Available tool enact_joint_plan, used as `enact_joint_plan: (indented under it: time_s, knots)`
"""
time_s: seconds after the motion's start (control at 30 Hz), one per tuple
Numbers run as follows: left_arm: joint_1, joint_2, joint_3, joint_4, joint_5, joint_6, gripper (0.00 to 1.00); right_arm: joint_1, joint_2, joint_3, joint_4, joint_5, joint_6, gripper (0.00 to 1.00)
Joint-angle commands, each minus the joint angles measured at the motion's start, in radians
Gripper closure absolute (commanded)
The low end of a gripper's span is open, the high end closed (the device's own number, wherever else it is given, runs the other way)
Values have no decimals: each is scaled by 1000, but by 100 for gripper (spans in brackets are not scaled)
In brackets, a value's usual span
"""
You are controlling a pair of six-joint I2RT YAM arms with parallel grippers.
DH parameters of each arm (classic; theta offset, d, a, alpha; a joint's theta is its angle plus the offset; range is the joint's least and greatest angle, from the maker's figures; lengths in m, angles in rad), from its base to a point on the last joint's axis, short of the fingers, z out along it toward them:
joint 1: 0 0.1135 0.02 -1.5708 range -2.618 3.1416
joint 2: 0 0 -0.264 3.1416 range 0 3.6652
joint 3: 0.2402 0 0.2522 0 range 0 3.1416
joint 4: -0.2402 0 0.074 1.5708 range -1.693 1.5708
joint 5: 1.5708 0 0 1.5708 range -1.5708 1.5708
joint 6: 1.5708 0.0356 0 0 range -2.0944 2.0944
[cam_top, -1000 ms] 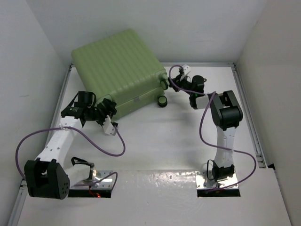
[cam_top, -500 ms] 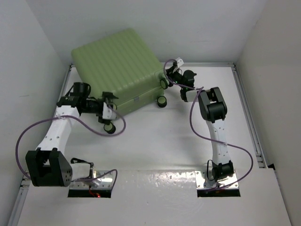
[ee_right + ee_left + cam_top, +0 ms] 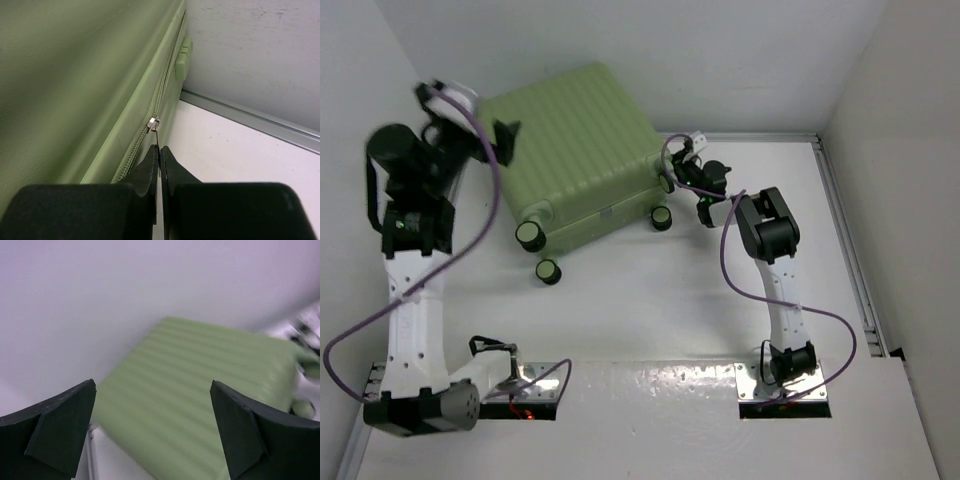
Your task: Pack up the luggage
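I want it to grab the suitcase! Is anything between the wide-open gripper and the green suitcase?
Nothing visible is. The left gripper hangs open above the luggage, with only air down to its ribbed shell. The right gripper is at the luggage's side, shut on the zipper pull.

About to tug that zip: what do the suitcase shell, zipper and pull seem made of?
The suitcase looks like hard plastic, matte, with moulded ribs. The zipper seems woven fabric tape with fine teeth. The pull is probably metal: small, silvery, glinting.
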Motion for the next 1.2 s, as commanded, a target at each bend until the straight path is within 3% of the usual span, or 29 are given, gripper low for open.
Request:
enact_joint_plan:
  time_s: [0.0,0.17,0.33,0.53,0.57,0.67,0.9,1.07,1.17]
  knots:
    - [164,194,206,-224,-335,-359,0,61,-67,-42,15,-31,34,100]
    - [333,397,240,-311,-322,-452,28,126,-104,-94,47,-66,58,100]
    - [390,650,344,-279,-357,-500,29,157,-137,-155,91,-111,66,100]
    - [381,1142,743,-253,-59,-525,29,170,-186,-249,136,-145,69,100]
    - [351,1214,903,-271,-5,-525,29,173,-202,-259,139,-151,67,100]
    - [271,1420,1095,-256,120,-492,25,172,-231,-321,176,-194,58,100]
    - [38,1501,975,-225,373,-271,22,166,-291,-399,208,-264,55,100]
    - [-157,1468,947,-441,410,25,22,175,-389,-511,243,-304,80,100]
    - [-211,1413,891,-510,440,102,22,190,-433,-603,260,-314,98,100]
